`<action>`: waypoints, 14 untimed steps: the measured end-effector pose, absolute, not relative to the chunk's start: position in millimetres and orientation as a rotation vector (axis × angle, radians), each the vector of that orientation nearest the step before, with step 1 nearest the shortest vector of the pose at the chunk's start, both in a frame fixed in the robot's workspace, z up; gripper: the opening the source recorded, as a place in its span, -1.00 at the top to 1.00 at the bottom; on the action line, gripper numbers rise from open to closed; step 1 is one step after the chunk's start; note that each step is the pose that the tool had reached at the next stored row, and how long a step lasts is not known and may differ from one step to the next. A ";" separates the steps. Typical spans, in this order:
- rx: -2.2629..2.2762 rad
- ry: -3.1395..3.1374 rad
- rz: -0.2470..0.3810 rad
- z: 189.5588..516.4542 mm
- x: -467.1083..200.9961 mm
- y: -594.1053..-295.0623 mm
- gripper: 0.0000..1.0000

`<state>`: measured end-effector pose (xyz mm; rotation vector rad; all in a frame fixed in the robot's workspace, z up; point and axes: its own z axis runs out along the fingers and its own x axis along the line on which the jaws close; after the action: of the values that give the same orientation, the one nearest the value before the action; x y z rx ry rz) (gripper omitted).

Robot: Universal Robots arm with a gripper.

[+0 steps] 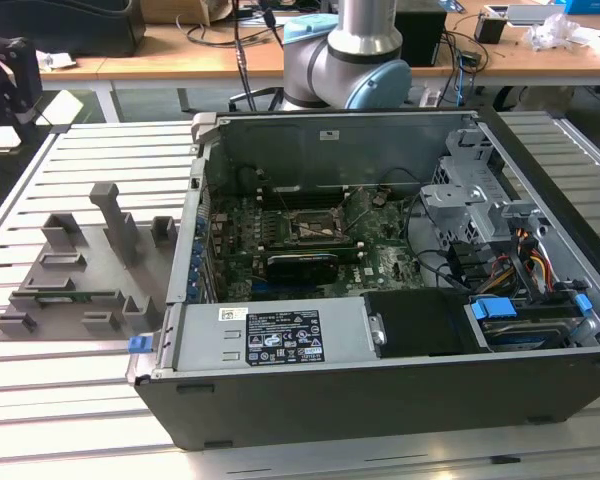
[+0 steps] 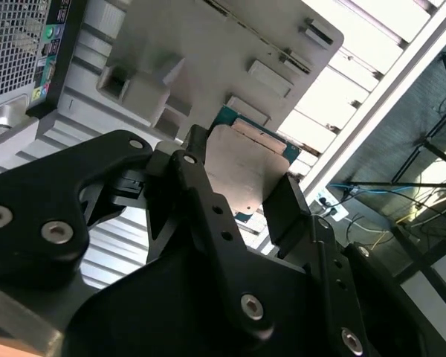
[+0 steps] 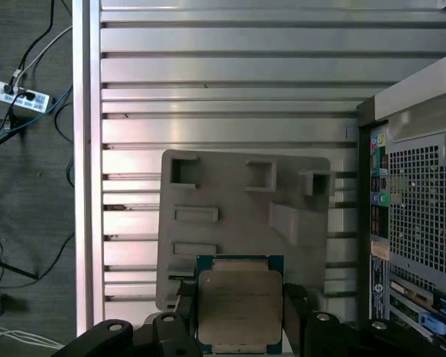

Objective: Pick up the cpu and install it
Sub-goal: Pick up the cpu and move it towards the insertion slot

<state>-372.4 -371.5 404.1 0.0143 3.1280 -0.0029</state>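
In both wrist views the cpu (image 3: 240, 301) (image 2: 247, 167), a flat square chip with a silver-grey top and green edges, sits between the black fingers of my gripper (image 3: 240, 316) (image 2: 243, 190), which is shut on it. It hangs well above the grey fixture tray (image 3: 238, 201) (image 2: 208, 52) on the slatted table. The exterior view has the open computer case (image 1: 380, 340) with the dark cpu socket (image 1: 310, 228) in the middle of its green motherboard. The tray (image 1: 80, 270) lies at the exterior view's left of the case.
The arm's base (image 1: 355, 60) stands behind the case. A drive cage and cable bundle (image 1: 480, 230) fill the case's right side in the exterior view. The case's rear wall (image 3: 416, 223) rises beside the tray. Past the table edge, a power strip (image 3: 18, 97) lies on the floor.
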 end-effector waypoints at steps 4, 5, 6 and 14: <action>0.014 3.128 -0.003 404.2 -363.0 -371.2 -0.09; 0.014 3.128 -0.003 404.1 -357.4 -370.9 -0.09; 0.014 3.128 -0.003 404.1 -353.0 -370.6 -0.09; 0.014 3.128 -0.003 404.1 -329.1 -368.8 -0.09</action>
<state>-329.1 -368.8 404.1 0.0143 3.1281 -0.0031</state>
